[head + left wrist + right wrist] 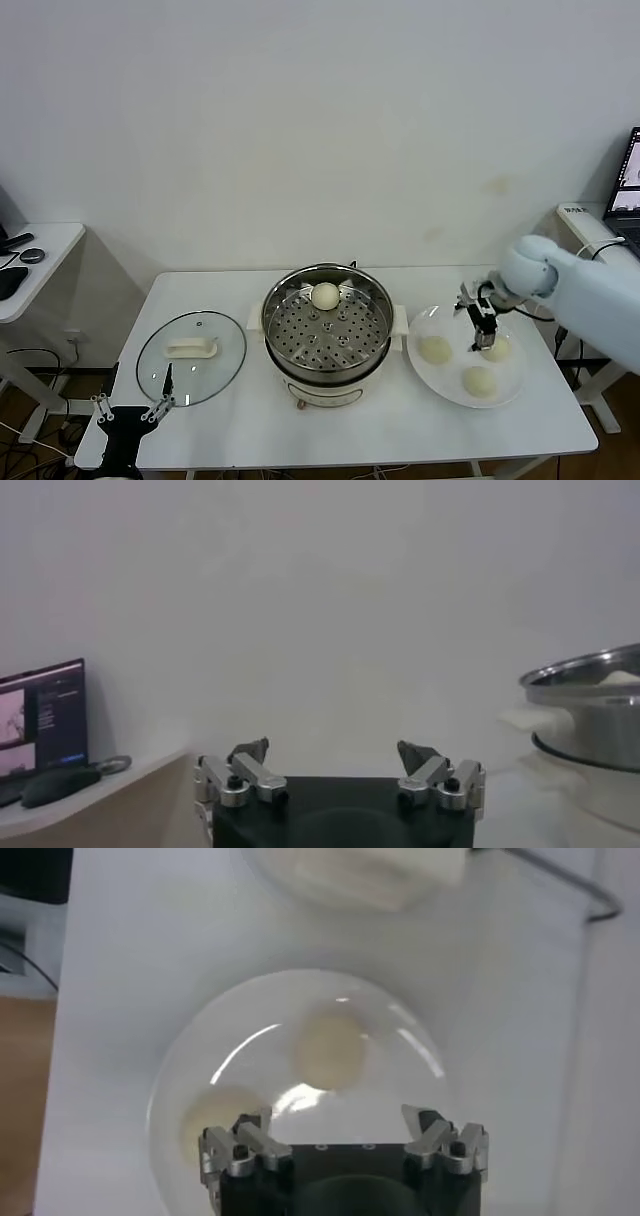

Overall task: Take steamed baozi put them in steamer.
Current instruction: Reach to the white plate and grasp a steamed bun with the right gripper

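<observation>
The steamer (325,345) stands mid-table with one baozi (325,295) on its perforated tray. Three more baozi lie on the white plate (440,385) to its right: one to the left (435,349), one in front (479,380), and one (500,349) partly hidden under my right gripper (484,338). That gripper hangs open and empty well above the plate. In the right wrist view the gripper (337,1118) is open, with one baozi (330,1048) ahead of it and another (210,1123) beside a finger. My left gripper (130,408) is parked high at the table's front left, open (335,750).
A glass lid (190,345) with a white handle lies on the table left of the steamer. The steamer's rim (590,680) shows in the left wrist view. A side table (30,260) stands at the left, and a laptop (628,180) at the far right.
</observation>
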Controlling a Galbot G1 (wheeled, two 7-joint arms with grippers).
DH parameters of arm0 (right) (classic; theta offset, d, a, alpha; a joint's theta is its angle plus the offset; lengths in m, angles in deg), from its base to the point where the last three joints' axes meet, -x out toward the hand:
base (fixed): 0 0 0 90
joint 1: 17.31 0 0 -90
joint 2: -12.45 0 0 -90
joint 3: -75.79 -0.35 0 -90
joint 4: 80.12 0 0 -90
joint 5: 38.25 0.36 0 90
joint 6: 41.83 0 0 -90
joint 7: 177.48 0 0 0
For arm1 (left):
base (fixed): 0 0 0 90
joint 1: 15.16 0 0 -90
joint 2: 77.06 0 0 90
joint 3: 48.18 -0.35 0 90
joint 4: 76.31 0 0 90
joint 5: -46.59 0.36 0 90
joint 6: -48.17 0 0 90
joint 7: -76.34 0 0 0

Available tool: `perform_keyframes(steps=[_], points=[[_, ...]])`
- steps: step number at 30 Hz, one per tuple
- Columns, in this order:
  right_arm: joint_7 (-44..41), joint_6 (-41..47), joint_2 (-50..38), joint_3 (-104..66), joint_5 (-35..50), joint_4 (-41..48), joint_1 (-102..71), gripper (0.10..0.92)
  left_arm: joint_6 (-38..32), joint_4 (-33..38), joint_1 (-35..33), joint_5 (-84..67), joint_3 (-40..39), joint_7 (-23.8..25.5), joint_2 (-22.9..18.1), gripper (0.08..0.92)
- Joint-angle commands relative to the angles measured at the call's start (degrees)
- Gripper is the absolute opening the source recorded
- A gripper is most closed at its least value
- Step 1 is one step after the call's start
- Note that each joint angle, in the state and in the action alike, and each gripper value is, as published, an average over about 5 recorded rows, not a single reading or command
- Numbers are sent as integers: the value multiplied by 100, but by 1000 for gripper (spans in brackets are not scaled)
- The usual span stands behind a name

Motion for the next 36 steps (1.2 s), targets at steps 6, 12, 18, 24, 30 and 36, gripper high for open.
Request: perform_keyframes(steps=[6, 12, 18, 24, 30, 36], points=[[109, -316, 920, -769, -646, 1029, -1057, 823, -43, -1, -46, 107, 55, -7, -4, 823], [181, -454, 1240, -856, -814, 1445, -1064, 823, -70, -25, -77, 125, 112, -22, -12, 823], [191, -459, 1367, -883, -819, 1659, -1054, 823, -90, -46, -95, 142, 130, -33, -7, 823], [155, -438, 1397, -886, -819, 1647, -1092, 818, -88, -45, -92, 141, 126, -32, -17, 823], [139, -416, 1398, -910, -824, 1623, -1110, 715, -92, -36, -100, 141, 126, -38, -24, 823], [102, -398, 1378, -921, -818, 1558, -1069, 563, -100, -19, -116, 141, 130, -41, -28, 823]])
